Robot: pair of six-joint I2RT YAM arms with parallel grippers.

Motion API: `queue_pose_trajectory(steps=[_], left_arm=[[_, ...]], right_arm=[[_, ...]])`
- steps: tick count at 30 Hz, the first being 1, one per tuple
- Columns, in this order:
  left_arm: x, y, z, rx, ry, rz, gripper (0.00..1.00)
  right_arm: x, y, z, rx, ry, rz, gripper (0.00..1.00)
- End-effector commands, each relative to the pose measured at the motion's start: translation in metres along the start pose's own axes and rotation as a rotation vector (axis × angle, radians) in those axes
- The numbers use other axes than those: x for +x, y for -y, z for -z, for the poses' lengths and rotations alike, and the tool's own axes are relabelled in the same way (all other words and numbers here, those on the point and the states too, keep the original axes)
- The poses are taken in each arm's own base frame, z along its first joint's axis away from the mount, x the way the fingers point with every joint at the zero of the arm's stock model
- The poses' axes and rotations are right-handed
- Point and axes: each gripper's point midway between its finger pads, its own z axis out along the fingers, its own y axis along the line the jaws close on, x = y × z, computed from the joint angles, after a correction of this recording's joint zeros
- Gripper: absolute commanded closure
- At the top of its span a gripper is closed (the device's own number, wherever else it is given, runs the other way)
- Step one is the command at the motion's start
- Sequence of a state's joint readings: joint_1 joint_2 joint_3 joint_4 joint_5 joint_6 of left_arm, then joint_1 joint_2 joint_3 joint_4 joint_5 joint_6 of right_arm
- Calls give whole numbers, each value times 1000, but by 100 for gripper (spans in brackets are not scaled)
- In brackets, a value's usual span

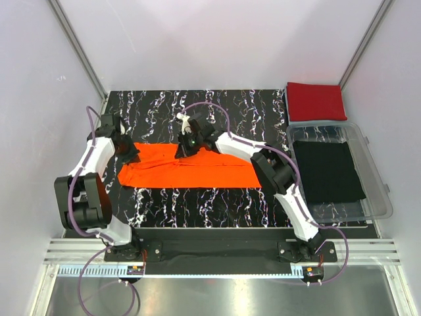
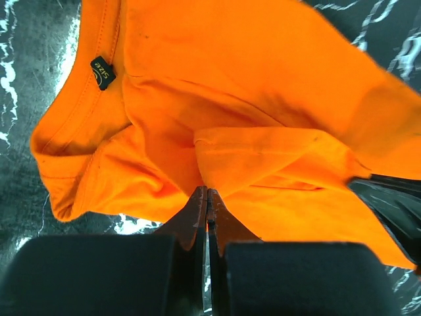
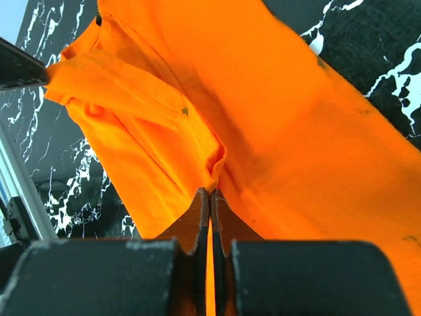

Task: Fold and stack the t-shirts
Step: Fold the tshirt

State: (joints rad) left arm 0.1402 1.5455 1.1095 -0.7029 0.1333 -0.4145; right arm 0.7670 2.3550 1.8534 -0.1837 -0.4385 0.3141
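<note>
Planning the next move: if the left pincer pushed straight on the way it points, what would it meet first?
The orange t-shirt: the left pincer is shut on its fold, with more cloth directly ahead. Depth beyond is unclear.

White panel walls (image 1: 217,39); black white-veined tabletop (image 1: 217,204); aluminium rail (image 1: 66,251) along near edge; even light.

You have two t-shirts in view: one orange t-shirt (image 1: 191,172) and one red t-shirt (image 1: 317,101). You have one clear plastic bin (image 1: 332,210) and one black cloth (image 1: 327,171). Count two robot arms, the left arm (image 1: 89,164) and the right arm (image 1: 276,171), and two grippers, the left gripper (image 2: 206,191) and the right gripper (image 3: 209,192), each with two fingers. You also get one black marbled table (image 1: 197,204) and one size label (image 2: 102,72).
</note>
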Motion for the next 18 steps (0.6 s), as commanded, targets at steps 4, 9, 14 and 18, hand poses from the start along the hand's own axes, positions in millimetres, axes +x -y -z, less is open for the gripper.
queue_pose_trajectory(steps=[4,9,14,18], left_arm=[[-14,9,26,22,84,34,100],[-12,2,35,-21,83,38,100],[-1,0,33,-17,51,45,100],[7,-4,31,-28,39,49,100]], right_arm=[[-40,-47,30,-101,113,50,100],[-41,-56,35,-129,123,50,100],[-38,-61,37,-149,115,41,100],[-29,-62,36,-153,109,34,100]])
